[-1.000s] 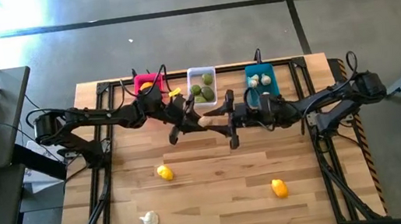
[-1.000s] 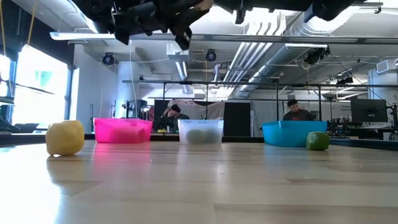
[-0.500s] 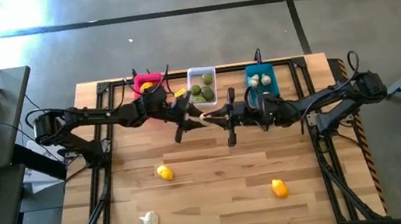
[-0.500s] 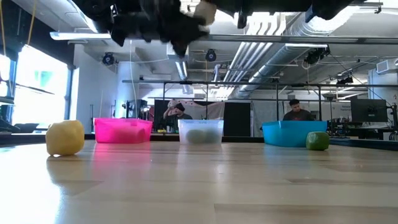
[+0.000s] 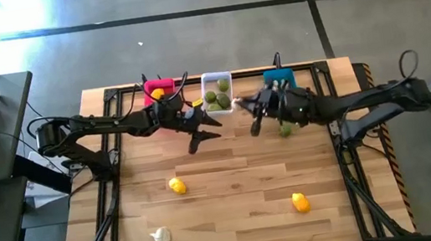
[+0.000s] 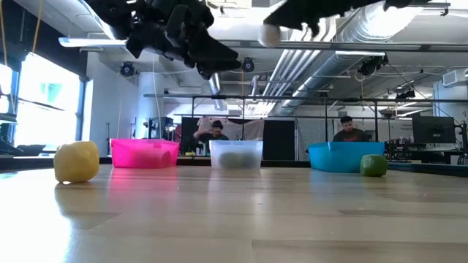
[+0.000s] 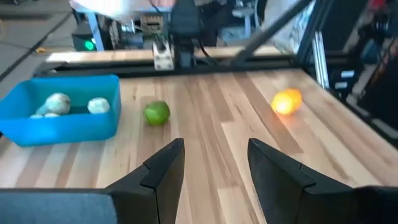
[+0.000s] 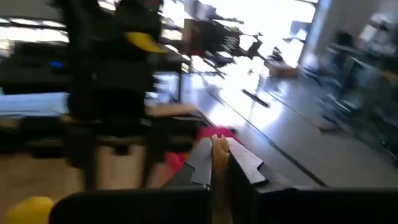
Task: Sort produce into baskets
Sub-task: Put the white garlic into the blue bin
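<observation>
The right gripper (image 5: 240, 105) hangs above the desk (image 5: 234, 194) just beside the white bin (image 5: 216, 91), pinching a garlic (image 6: 270, 34); the left gripper (image 5: 204, 129), jaws apart and empty, hovers just left of it, lemons (image 5: 177, 186) lying nearer the front

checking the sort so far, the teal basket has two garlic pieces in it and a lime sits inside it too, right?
Not quite. The lime sits on the table beside the teal basket, not inside it, as the left wrist view shows. The garlic pieces in the basket are right.
</observation>
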`<state>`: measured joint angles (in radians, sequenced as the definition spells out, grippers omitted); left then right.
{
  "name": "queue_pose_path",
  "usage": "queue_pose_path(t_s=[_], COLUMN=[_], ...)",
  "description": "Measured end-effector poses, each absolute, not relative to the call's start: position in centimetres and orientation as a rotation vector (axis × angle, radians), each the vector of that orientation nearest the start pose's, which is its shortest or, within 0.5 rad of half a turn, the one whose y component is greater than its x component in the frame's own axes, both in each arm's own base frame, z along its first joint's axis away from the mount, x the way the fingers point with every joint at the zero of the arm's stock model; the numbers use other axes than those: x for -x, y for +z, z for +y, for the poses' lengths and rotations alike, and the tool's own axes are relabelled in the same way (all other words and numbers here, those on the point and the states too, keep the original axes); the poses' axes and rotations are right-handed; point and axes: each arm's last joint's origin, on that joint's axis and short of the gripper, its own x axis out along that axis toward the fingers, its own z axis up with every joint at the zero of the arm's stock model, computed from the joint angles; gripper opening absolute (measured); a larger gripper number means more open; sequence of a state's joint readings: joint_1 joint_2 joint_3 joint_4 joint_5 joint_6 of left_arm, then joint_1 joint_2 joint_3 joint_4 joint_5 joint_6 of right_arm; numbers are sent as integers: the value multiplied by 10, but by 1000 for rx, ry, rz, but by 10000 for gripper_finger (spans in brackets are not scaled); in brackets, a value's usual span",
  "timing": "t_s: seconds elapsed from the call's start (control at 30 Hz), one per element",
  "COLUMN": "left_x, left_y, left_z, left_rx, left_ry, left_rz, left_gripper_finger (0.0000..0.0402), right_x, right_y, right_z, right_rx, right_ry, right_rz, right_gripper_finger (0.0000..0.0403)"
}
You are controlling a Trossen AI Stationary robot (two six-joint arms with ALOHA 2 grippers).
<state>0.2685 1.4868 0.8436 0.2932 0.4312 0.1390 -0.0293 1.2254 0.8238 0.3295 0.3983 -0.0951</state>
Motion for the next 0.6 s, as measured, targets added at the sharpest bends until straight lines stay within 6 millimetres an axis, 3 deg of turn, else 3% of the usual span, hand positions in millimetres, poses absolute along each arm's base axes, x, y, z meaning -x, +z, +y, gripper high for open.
queue_pose_path(t_s=[0.27,0.47,0.6], left_x=[-309,-310,-311], left_y=[229,227,227], left_z=[66,57,52], left_rx=[-25,-74,-104], left_ry=[-213,-252,-237], left_rz=[385,398,397], left_gripper_finger=[162,154,127], right_x=[-236,-211,-200], right_y=[294,272,257], right_z=[-60,-96,-115], right_rx=[26,-64,-143], right_ry=[-694,-878,-942], right_rz=[359,604,723], right_gripper_finger=[5,4,4])
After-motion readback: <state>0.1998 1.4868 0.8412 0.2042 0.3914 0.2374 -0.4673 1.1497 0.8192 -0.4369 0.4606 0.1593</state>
